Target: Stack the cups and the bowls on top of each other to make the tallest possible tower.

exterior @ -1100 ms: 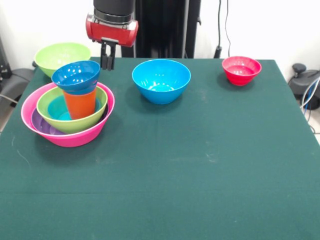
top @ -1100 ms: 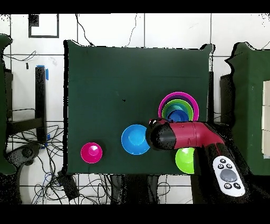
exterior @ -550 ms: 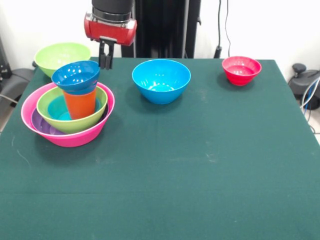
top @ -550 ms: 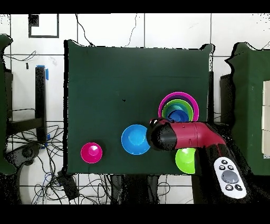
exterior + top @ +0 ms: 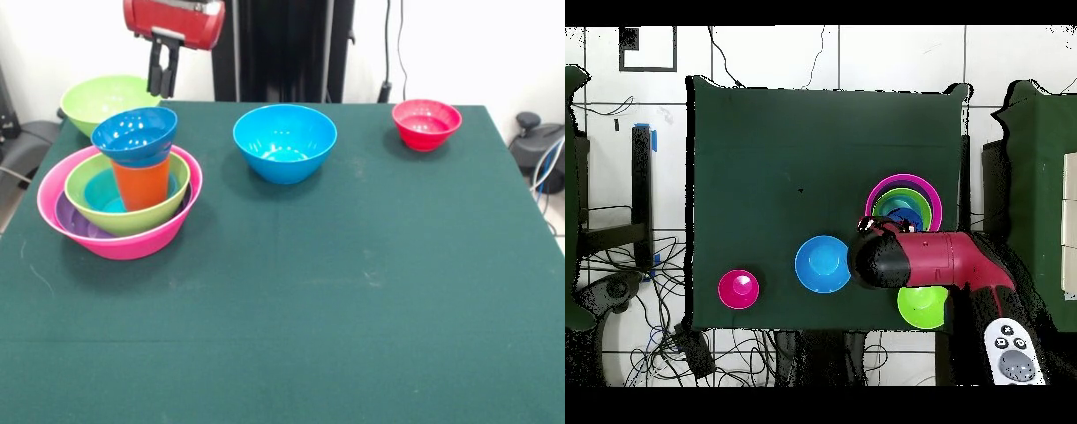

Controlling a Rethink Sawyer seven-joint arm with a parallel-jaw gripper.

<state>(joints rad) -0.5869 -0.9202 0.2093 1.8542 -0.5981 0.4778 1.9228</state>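
The tower (image 5: 121, 199), a wide pink plastic bowl (image 5: 132, 241) nesting purple and lime-green bowls, an orange cup (image 5: 141, 184) capped by a blue bowl (image 5: 134, 134) (glossy), was seen at the table's left. The gripper (image 5: 161, 88) was raised empty, fingers narrow.

Seen from above, the dark green counter (image 5: 785, 150) carries the tower (image 5: 905, 205) at its right side: a pink bowl (image 5: 877, 197) outermost, a purple ring and a lime green ring inside it. The red and black arm (image 5: 925, 262) lies across the tower's near edge. Left of the arm sits a blue bowl (image 5: 822, 264), and further left a small red bowl (image 5: 738, 289). A lime green bowl (image 5: 922, 305) shows just below the arm.
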